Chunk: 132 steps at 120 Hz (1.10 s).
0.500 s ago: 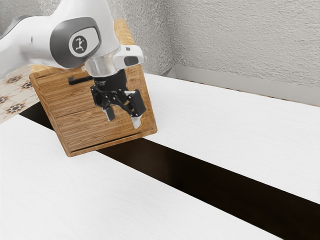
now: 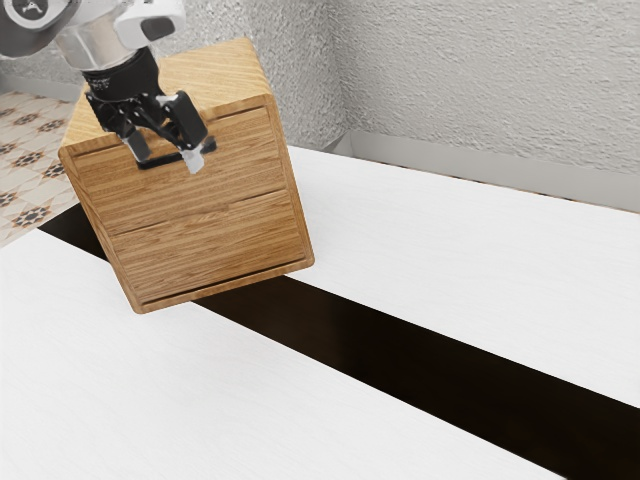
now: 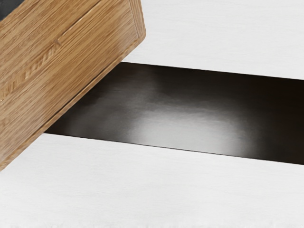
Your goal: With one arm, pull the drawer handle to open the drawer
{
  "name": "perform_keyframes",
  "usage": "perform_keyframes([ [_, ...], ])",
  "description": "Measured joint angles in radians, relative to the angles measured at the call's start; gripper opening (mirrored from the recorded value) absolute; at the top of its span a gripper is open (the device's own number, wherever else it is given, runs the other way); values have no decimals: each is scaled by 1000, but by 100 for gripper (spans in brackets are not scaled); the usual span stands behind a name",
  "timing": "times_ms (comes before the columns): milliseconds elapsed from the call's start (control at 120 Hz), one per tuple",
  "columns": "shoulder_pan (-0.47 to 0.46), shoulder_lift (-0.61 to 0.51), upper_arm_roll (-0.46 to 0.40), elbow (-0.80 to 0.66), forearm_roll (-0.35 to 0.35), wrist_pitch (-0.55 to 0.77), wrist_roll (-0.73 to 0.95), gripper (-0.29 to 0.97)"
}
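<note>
Wooden cabinet [image 2: 200, 230] sits at ten o'clock in the exterior view, set askew across the dark strip [image 2: 400, 360] that splits our white desk [image 2: 450, 250]. Its black drawer handle [image 2: 163, 159] lies toward eleven o'clock on the front face, and the upper drawer [image 2: 180, 185] looks flush with that face. Our jaws stand apart, one fingertip near either end of the handle; whether they touch it we cannot quite tell. From the wrist, the cabinet [image 3: 61, 61] overlaps the dark strip [image 3: 190, 118] below the hand.

One wooden cabinet [image 2: 215, 250], two drawer fronts [image 2: 215, 180], one black handle [image 2: 152, 162], two fingers [image 2: 194, 150], one white table [image 2: 450, 250]
</note>
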Motion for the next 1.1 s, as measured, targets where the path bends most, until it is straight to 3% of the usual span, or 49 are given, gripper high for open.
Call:
perform_keyframes([
  [183, -38, 9, 28, -60, 133, 50, 132, 68],
  [408, -24, 38, 28, -84, 191, 110, 270, 68],
  [558, -61, -96, 28, -329, 324, 271, 340, 68],
  [750, -99, -129, 31, -376, 439, 393, 409, 68],
  [1100, -87, -112, 65, -428, 489, 519, 489, 68],
])
